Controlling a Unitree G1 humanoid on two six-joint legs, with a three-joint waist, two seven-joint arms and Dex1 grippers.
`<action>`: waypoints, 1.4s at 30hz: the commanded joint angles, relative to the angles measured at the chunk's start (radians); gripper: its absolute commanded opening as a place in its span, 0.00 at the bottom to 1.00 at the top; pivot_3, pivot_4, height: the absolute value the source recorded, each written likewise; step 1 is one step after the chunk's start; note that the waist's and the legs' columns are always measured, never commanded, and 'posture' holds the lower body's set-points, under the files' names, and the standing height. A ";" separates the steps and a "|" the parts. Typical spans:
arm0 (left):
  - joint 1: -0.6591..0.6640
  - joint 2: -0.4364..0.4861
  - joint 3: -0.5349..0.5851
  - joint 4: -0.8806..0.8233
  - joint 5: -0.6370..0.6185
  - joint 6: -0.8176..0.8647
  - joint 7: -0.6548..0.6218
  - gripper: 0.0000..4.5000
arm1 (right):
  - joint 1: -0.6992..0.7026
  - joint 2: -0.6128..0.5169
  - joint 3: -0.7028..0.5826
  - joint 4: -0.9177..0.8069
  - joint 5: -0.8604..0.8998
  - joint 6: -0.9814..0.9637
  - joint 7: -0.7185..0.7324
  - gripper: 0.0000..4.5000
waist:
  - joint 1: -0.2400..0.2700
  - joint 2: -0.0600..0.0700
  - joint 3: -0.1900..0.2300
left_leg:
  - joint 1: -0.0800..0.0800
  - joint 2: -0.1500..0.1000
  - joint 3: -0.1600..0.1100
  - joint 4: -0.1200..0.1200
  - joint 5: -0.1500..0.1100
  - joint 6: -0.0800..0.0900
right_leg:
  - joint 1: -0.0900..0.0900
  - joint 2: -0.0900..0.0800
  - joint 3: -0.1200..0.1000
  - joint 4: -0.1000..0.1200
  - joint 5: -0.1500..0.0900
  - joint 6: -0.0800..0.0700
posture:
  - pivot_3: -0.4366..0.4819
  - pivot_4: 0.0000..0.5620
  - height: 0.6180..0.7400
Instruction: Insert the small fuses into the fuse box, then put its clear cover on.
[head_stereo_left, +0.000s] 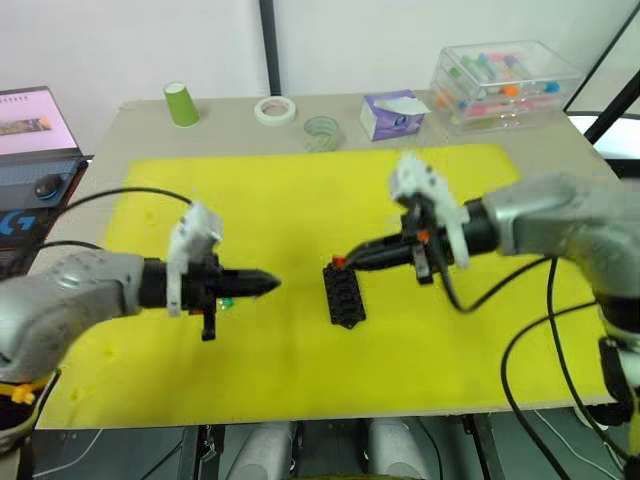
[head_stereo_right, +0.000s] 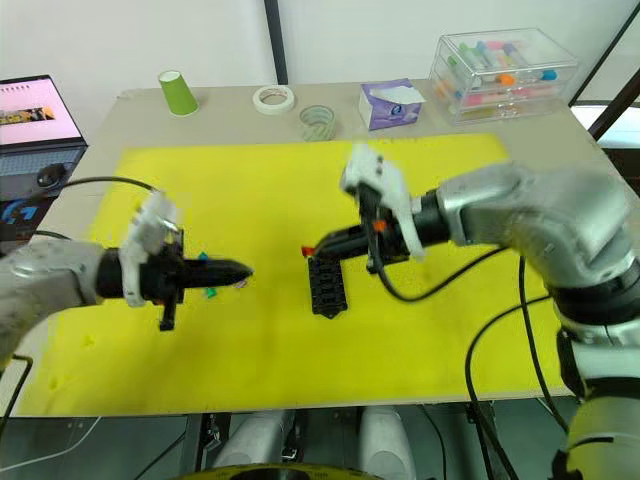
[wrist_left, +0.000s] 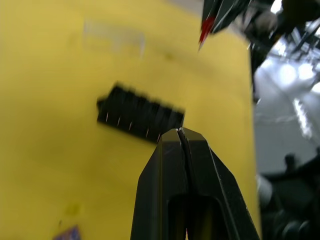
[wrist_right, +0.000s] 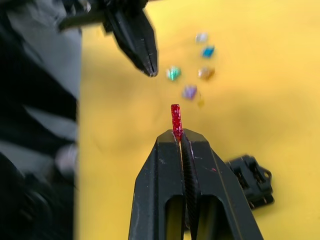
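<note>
While right claw (wrist_right: 181, 136) pinches red fuse (wrist_right: 175, 119) mid-frame above fuse box (head_stereo_left: 344, 295), left claw (head_stereo_left: 270, 283) closed empty; next: seat fuse in slot.

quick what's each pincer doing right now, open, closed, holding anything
Left pincer: closed, empty, near the fuse box.
Right pincer: closed on a red fuse, beside the fuse box.

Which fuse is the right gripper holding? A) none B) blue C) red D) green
C: the right gripper is shut on a red fuse sticking out past its tips, near the fuse box; the other fuses lie loose on the mat.
</note>
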 joint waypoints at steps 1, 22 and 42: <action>0.025 -0.004 -0.068 -0.023 0.157 -0.125 -0.059 0.28 | 0.069 -0.031 0.022 -0.051 -0.169 -0.227 0.121 0.00 | 0.000 0.000 0.000 | 0.000 0.000 0.000 0.000 0.000 0.000 | 0.000 0.000 0.000 0.000 0.000 0.000 | 0.48 0.27 1.00; 0.008 -0.264 -0.229 0.017 0.454 -0.250 -0.020 0.99 | 0.267 0.110 0.023 0.180 -0.450 -0.593 0.344 0.00 | 0.004 -0.001 0.000 | 0.000 0.001 -0.001 0.001 0.000 0.000 | 0.002 0.001 -0.001 -0.002 0.000 0.000 | 0.48 0.27 1.00; -0.039 -0.352 -0.265 0.084 0.539 -0.274 -0.035 0.99 | 0.295 0.141 0.009 0.189 -0.503 -0.592 0.374 0.00 | 0.013 -0.001 0.000 | 0.000 0.000 -0.001 0.001 0.000 0.000 | 0.002 0.000 -0.001 -0.001 0.000 0.000 | 0.48 0.27 1.00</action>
